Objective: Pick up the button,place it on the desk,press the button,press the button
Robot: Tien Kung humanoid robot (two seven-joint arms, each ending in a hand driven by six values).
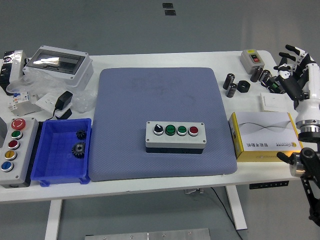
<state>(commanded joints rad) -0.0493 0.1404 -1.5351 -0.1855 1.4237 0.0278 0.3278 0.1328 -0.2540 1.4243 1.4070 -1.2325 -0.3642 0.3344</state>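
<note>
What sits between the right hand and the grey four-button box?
In the head view, the yellow-and-white cardboard box lies between the right hand and the grey four-button box, which rests on the blue-grey mat.

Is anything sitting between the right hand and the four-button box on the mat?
Partly. The right hand is at the table's far right edge, and the yellow-and-white carton lies right of the button box, beside the blue mat. A reach from above clears it.

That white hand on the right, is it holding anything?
No. The right hand is raised at the table's right edge with fingers spread, holding nothing. The button box sits alone on the blue mat.
</note>
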